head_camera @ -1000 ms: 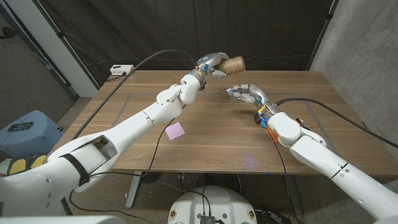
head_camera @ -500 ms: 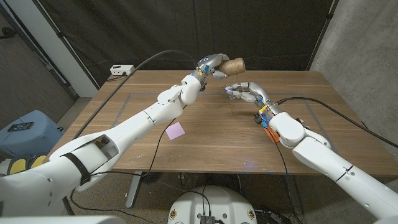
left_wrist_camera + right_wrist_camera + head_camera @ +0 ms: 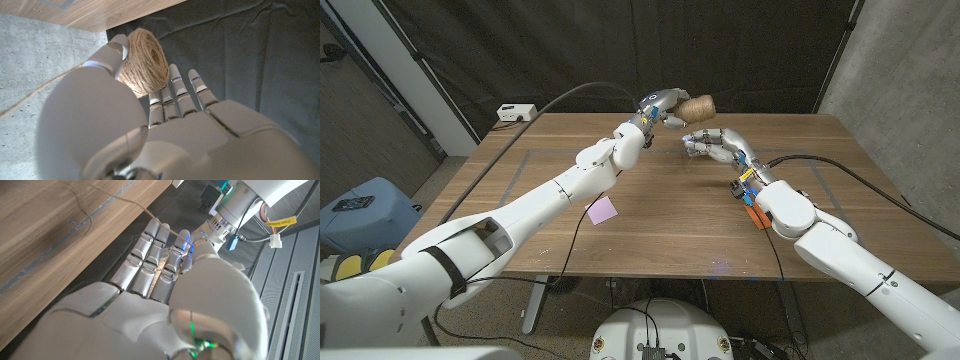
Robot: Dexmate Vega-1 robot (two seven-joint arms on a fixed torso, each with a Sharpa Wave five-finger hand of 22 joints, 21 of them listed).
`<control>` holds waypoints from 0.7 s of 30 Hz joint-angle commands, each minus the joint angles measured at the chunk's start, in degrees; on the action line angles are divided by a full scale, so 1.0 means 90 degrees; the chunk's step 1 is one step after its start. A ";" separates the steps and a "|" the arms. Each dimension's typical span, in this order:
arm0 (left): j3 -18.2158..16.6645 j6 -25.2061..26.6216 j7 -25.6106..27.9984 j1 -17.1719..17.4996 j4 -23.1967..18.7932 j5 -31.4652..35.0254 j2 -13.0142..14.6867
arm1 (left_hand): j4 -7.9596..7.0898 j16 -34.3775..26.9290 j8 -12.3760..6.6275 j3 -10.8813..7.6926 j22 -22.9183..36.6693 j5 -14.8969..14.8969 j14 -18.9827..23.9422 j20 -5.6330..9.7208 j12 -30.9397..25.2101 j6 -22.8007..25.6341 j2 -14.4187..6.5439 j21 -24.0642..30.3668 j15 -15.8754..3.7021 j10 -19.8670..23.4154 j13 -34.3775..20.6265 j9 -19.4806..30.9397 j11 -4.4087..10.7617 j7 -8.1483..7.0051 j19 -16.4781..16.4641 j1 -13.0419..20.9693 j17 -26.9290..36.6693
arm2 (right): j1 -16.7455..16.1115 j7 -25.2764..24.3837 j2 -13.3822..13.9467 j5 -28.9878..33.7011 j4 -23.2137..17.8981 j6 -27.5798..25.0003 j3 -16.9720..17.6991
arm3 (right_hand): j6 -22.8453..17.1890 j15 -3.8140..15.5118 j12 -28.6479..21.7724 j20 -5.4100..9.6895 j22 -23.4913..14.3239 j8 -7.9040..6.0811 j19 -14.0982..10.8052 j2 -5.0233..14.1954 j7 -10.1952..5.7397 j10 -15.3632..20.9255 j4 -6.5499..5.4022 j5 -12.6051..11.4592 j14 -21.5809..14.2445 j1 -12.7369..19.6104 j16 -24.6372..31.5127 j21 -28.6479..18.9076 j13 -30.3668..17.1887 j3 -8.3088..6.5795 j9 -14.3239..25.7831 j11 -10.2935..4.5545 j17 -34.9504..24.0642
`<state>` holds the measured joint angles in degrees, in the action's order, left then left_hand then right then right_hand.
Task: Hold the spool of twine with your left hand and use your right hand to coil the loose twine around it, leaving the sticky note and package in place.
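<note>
The spool [image 3: 697, 105] is held above the table's [image 3: 650, 225] far edge by the left hand [image 3: 661, 103], clamped between the thumb on one side and the fingers [image 3: 177, 92] on the other, with its open end turned to the right. A strand of twine [image 3: 35, 92] is seen leaving the spool past the thumb. Just near and right of it, the right hand [image 3: 713, 146] is raised, its fingers [image 3: 150, 255] together and slightly curled; the twine [image 3: 112, 199] is seen running across their tips, but whether it is gripped cannot be told. A pink note [image 3: 602, 209] lies on the table, nearer and to the left.
</note>
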<state>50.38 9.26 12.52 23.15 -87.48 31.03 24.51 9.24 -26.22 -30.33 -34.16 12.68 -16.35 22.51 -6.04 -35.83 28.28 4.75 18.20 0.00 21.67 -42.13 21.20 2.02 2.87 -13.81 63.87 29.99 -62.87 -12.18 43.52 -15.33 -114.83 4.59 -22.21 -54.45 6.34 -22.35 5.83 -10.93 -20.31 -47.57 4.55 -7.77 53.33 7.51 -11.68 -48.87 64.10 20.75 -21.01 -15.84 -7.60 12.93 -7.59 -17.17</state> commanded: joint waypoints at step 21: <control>0.0156 0.0006 -0.0187 -0.0085 0.0168 -0.0025 -0.0074 | 0.0002 0.0040 -0.0040 0.0118 0.0009 -0.0109 -0.0012 -0.0027 -0.0026 0.0155 -0.0668 0.0022 0.0015 -0.0035 -0.0032 0.0172 -0.0034 0.0021 0.0049 0.0196 0.0009 | -0.0103 0.0069 0.0016 0.0030 -0.0268 0.0341 0.0317 | -0.0056 0.0776 0.0022 0.0596 -0.0016 0.0025 -0.0047 0.0095 0.0019 0.0046 -0.0007 -0.0023 -0.0084 -0.0010 -0.0066 -0.0071 -0.0047 0.0078 0.0022 0.0026 -0.0039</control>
<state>51.45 9.30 11.46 22.56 -86.34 31.11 23.86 9.16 -26.23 -30.38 -33.15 12.67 -16.80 22.51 -6.25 -35.82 28.29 4.73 18.20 0.00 21.47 -42.30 21.20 1.82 2.86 -13.60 63.88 30.00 -63.70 -11.99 43.70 -15.10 -116.59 6.74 -20.03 -54.45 6.16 -22.35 5.82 -10.93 -20.30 -47.56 4.78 -7.77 53.30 7.34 -11.68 -49.09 63.87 20.31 -21.47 -16.12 -7.11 12.91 -7.60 -17.44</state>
